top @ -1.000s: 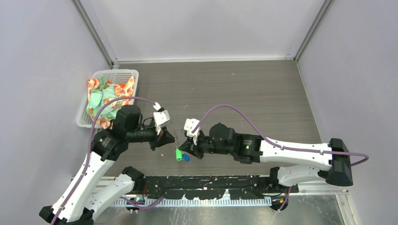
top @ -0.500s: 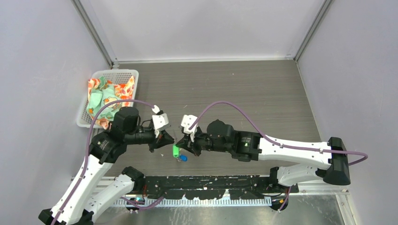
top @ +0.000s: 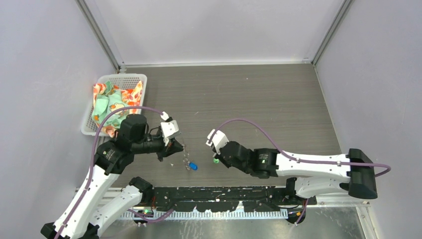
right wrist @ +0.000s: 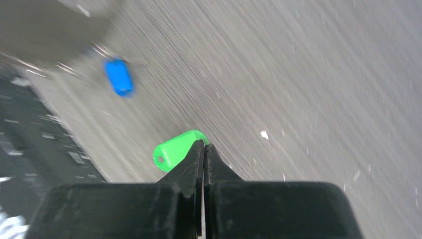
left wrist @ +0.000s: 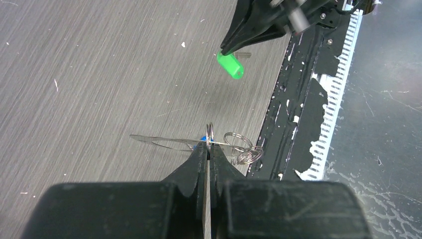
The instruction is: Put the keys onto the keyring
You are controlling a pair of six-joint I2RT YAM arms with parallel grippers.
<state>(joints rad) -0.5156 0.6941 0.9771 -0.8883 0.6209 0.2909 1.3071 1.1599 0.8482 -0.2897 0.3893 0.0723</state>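
Reaching in from the left of the keyring (left wrist: 164,139), the left arm (top: 142,144) holds its wrist roughly level over the bench (top: 259,99). Its jaws are fully closed, pinching the thin wire of the loop, which hangs down from them. The blue key (top: 193,167) sits at the keyring's near end, beside the small rings; whether it is threaded cannot be told. The right arm (top: 298,164) stretches across from the right with its forearm low, jaws closed tight on the green key (right wrist: 173,151), held clear to the right of the keyring and apart from it.
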